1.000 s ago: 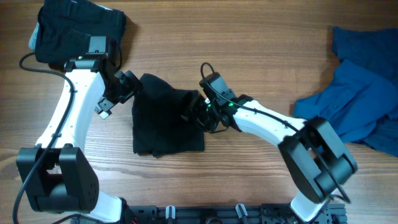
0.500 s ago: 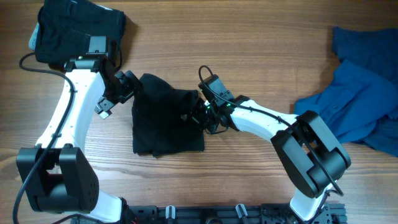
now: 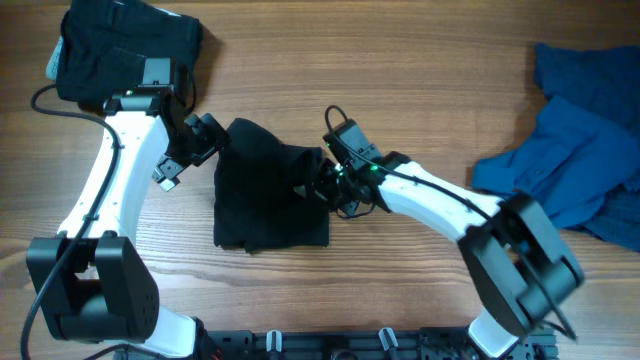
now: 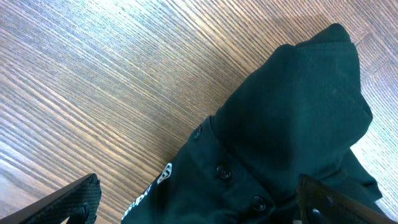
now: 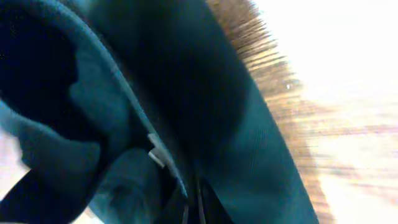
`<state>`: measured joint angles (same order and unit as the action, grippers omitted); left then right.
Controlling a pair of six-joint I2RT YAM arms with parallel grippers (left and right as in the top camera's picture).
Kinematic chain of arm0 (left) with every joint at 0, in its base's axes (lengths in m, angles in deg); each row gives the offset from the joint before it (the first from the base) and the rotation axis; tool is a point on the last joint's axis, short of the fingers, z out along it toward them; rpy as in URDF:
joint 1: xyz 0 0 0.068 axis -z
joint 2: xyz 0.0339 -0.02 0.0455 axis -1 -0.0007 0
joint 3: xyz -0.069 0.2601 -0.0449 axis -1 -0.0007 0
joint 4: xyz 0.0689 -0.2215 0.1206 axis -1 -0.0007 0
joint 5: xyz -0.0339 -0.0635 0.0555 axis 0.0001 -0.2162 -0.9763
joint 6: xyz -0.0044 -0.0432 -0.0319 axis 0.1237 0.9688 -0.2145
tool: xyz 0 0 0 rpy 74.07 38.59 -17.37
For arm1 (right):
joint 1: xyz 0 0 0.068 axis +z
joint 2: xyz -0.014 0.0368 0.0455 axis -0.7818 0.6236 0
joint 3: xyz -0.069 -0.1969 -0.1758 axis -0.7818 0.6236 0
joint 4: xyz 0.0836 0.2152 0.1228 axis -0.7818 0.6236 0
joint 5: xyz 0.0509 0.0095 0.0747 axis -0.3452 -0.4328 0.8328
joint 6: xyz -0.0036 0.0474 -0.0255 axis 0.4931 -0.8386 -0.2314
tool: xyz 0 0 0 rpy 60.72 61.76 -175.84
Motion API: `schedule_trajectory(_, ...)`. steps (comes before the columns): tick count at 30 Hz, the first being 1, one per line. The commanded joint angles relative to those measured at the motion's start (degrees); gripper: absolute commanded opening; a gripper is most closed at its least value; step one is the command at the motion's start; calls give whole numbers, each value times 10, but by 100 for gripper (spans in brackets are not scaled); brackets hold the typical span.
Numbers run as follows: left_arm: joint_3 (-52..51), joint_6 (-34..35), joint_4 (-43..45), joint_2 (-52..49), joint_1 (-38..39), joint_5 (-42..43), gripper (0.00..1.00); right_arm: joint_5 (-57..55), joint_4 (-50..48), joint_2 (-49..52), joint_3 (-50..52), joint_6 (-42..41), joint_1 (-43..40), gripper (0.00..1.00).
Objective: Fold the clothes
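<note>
A black shirt (image 3: pixel 265 195) lies partly folded at the table's middle. In the left wrist view its buttons and small white mark (image 4: pixel 165 174) show. My left gripper (image 3: pixel 210 140) hovers open over the shirt's upper left edge, its fingers (image 4: pixel 68 202) spread wide with the buttoned fabric (image 4: pixel 280 124) between and below them, not pinched. At the shirt's right edge my right gripper (image 3: pixel 316 184) is shut on a fold of it. In the right wrist view dark cloth (image 5: pixel 186 93) fills the left and middle of the frame and the right gripper (image 5: pixel 193 208) pinches it.
A heap of black garments (image 3: pixel 120 50) sits at the far left corner, behind my left arm. Blue garments (image 3: pixel 580 150) lie bunched at the right edge. Bare wooden table (image 3: pixel 420 80) lies between them.
My right gripper has closed on the shirt's right edge, and its arm shifted slightly. The left arm has not moved.
</note>
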<state>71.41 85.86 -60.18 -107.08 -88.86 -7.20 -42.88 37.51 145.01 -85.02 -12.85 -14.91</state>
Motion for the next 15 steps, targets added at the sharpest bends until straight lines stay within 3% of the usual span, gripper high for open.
schedule_trajectory(1, -4, -9, 2, -3, 2, 2, 100, -32, 21, -28, -5, 19, 2, 4)
schedule_trajectory(15, -4, -9, 2, -3, 2, 2, 100, -76, 78, -99, -5, 46, 2, 4)
